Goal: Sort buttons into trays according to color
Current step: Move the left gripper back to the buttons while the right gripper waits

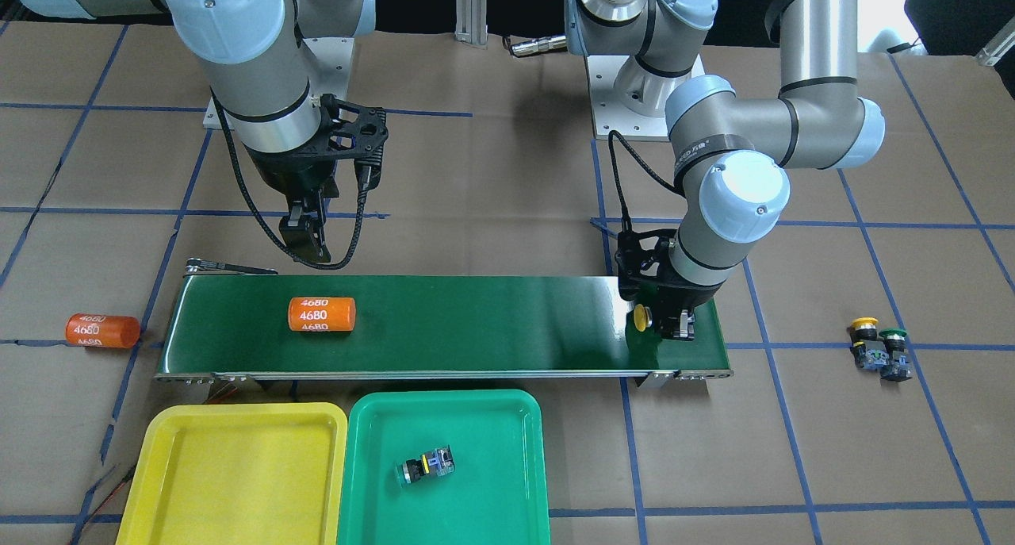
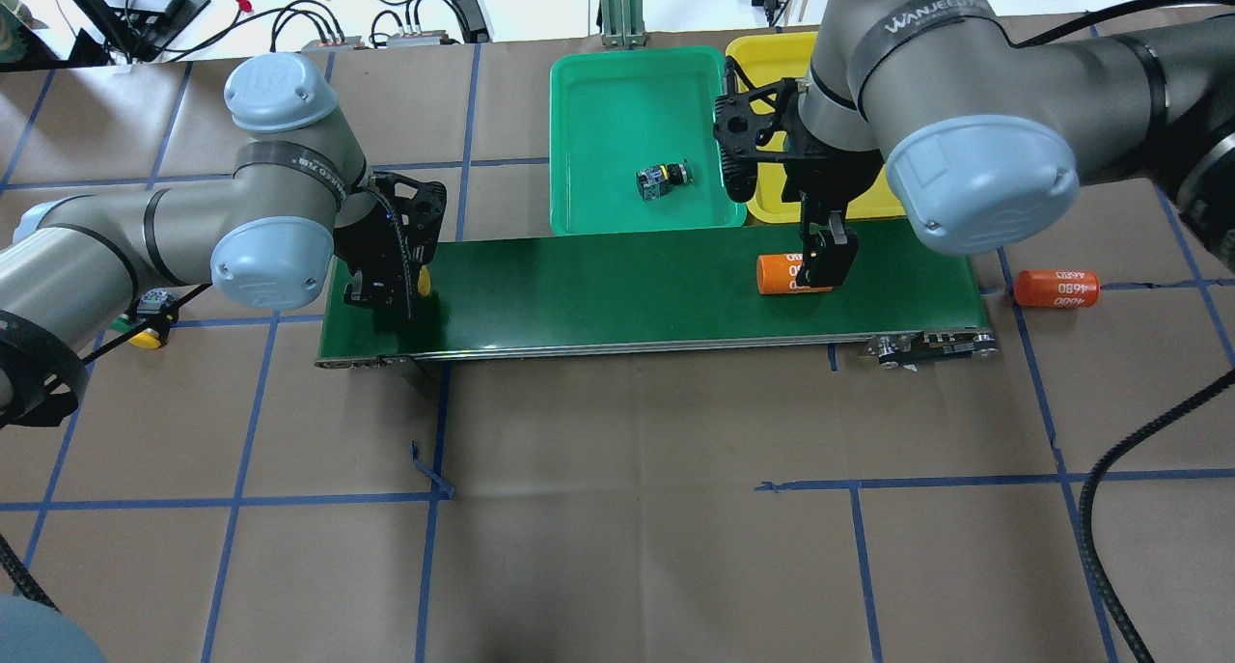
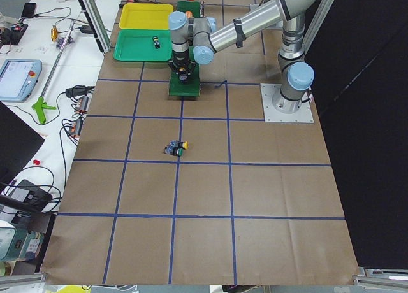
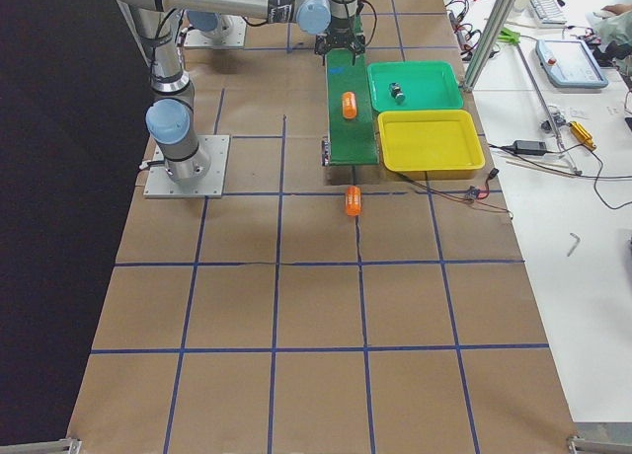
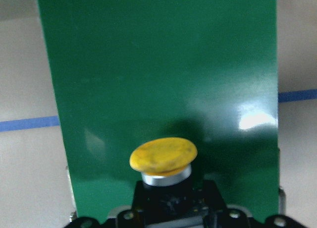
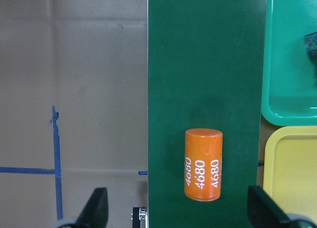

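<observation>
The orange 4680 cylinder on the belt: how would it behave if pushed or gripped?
The orange cylinder lies on its side on the conveyor belt, so a sideways push would probably roll it. It looks rigid; its smooth round wall might slip when pinched.

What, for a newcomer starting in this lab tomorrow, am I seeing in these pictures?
Two robot arms, each ending in two gripping fingers, work at a table. Four pictures come from fixed cameras: facing the robot, overhead, and at each table end; two from cameras on the wrists. The left gripper holds a yellow-capped button over a dark-green conveyor belt. The right gripper hangs open above an orange cylinder on the belt. A green tray holds one button; the yellow tray is bare. On the table lie two more buttons and a second cylinder.
</observation>
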`<state>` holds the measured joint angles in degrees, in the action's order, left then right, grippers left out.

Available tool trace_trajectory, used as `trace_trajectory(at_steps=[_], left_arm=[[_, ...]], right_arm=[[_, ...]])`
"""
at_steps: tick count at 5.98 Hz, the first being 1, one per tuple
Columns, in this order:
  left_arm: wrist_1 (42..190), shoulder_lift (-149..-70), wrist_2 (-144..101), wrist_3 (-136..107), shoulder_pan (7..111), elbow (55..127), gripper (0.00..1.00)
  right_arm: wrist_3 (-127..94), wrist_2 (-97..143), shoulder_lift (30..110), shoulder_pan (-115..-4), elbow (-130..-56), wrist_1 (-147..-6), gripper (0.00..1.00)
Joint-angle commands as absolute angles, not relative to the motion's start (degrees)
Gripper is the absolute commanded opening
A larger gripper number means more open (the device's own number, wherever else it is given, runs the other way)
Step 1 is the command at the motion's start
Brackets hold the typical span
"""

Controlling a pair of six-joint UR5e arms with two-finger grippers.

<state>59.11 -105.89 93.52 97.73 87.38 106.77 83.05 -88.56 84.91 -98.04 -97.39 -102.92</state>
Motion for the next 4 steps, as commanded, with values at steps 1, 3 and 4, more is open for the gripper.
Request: trace_trajectory(at_steps=[1, 3, 4], left_arm=[[59.24, -105.64, 93.69, 97.47, 86.67, 106.09, 0.99], [58.8, -104.69, 94.39, 95.73, 82.65, 105.82, 0.99], [58.71, -104.5, 93.87, 94.41, 75.57, 105.82, 0.99]], right_arm=[[82.97, -88.51, 84.9, -98.09, -97.38, -103.01, 1.0], [83.06, -88.51, 84.81, -98.09, -97.12, -103.09, 1.0], [82.97, -88.51, 84.81, -98.09, -97.12, -103.1, 1.0]])
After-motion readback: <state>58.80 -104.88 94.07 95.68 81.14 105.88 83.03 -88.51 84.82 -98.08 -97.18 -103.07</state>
